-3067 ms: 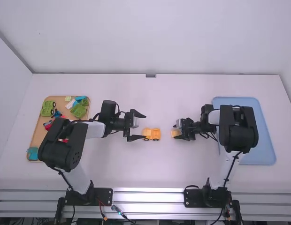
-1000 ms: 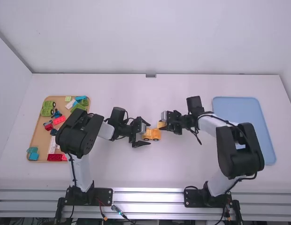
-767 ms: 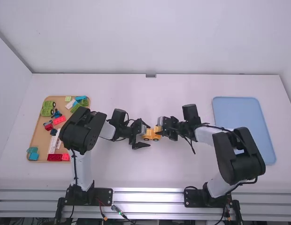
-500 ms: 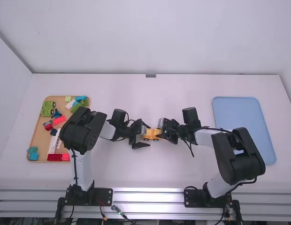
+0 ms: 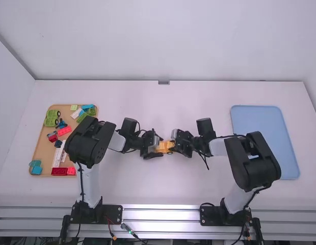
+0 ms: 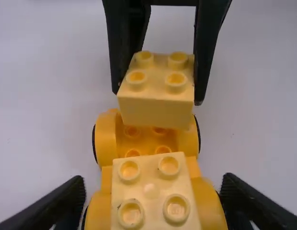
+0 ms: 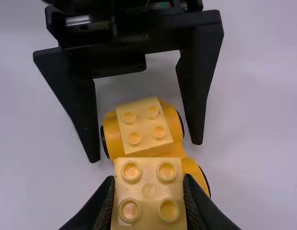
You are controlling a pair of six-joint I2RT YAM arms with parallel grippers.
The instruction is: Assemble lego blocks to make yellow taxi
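Observation:
In the high view, my left gripper (image 5: 157, 147) stands around the left part of the yellow car base (image 5: 165, 147); my right gripper (image 5: 174, 145) is at its right end. In the left wrist view my left gripper (image 6: 153, 184) is open, its fingers on either side of the base (image 6: 107, 136), where a pale yellow block (image 6: 152, 190) sits. Another pale yellow block (image 6: 155, 109) is tilted over the base's other end. My right gripper (image 7: 148, 181) is shut on this second block (image 7: 148, 208) in the right wrist view. The first block (image 7: 144, 127) lies beyond it, between the left fingers.
On the left a wooden tray (image 5: 42, 153) holds green, red, blue and white pieces. A blue tray (image 5: 265, 140) lies at the right. Both grippers are very close together at the car, near the middle of the table.
My right gripper has brought its block leftward to the car base. The left gripper has moved in around the base from the left, and its fingers have lately come closer together.

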